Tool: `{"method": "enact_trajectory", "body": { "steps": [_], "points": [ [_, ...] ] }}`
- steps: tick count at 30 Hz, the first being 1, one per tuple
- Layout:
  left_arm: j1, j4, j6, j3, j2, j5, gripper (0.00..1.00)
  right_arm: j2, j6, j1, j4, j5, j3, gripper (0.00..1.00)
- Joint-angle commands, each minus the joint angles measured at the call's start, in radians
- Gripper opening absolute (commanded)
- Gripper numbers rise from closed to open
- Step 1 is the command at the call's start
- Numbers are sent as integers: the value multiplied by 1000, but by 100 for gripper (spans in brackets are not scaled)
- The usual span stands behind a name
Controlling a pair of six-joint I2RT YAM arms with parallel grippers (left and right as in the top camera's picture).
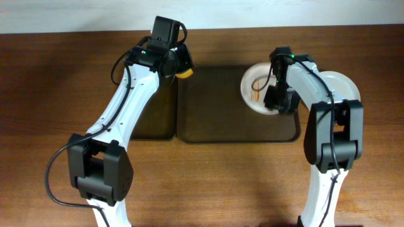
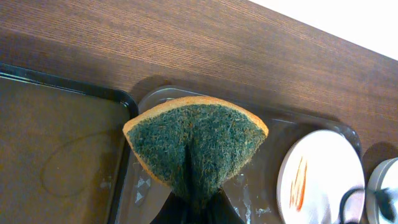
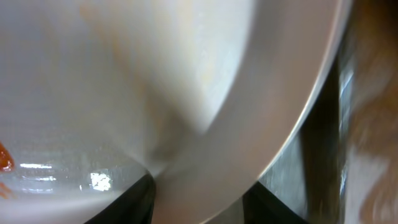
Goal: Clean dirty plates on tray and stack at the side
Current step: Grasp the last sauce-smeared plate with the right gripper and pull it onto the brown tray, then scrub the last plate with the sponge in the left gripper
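A white dirty plate (image 1: 255, 87) with orange streaks lies at the far right of the dark right tray (image 1: 221, 120). My right gripper (image 1: 279, 101) is part open around the plate's right rim. In the right wrist view the plate (image 3: 124, 81) fills the frame, with the rim between the fingers (image 3: 199, 202). My left gripper (image 1: 180, 68) is shut on a sponge (image 1: 185, 72) over the tray's far left corner. In the left wrist view the sponge (image 2: 196, 143) shows its green scouring face and orange edge, the fingers (image 2: 196, 208) pinch its base, and the plate (image 2: 320, 177) lies to the right.
A second white plate (image 1: 344, 82) sits on the wooden table right of the tray; it also shows in the left wrist view (image 2: 385, 186). Another dark tray (image 1: 154, 116) lies to the left, partly under my left arm. The wooden table's far edge (image 1: 252, 28) is close behind.
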Motion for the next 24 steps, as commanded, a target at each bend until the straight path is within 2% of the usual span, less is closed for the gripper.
{"method": "enact_trajectory", "body": {
  "steps": [1,8,10,12,13,14,15,18,20,24],
  "points": [
    [-3,2,-3,6,-16,-10,0,2,-96,48,-65,-140,-10,46],
    [-3,-5,-2,6,-16,-11,0,-10,-168,195,-102,-228,11,50],
    [-3,-6,-2,6,-16,-10,0,-10,-174,197,-107,-228,61,50],
    [-3,-14,-2,6,-16,-11,0,-11,-248,180,-121,-224,162,51],
    [-3,-20,-2,6,-16,-11,0,-11,-301,168,-114,-216,224,55],
    [-3,-21,-2,6,-15,-11,0,-10,-392,152,-81,-214,269,66],
    [-3,-21,-2,6,-15,-11,0,-11,-451,143,-38,-211,277,71],
    [-3,-19,-2,6,-15,-11,0,13,-589,121,90,-193,251,79],
    [-3,-20,-2,6,-15,-11,0,40,-632,119,124,-195,227,78],
    [-3,-19,-2,6,-15,-11,0,79,-666,121,142,-232,219,63]
  ]
}}
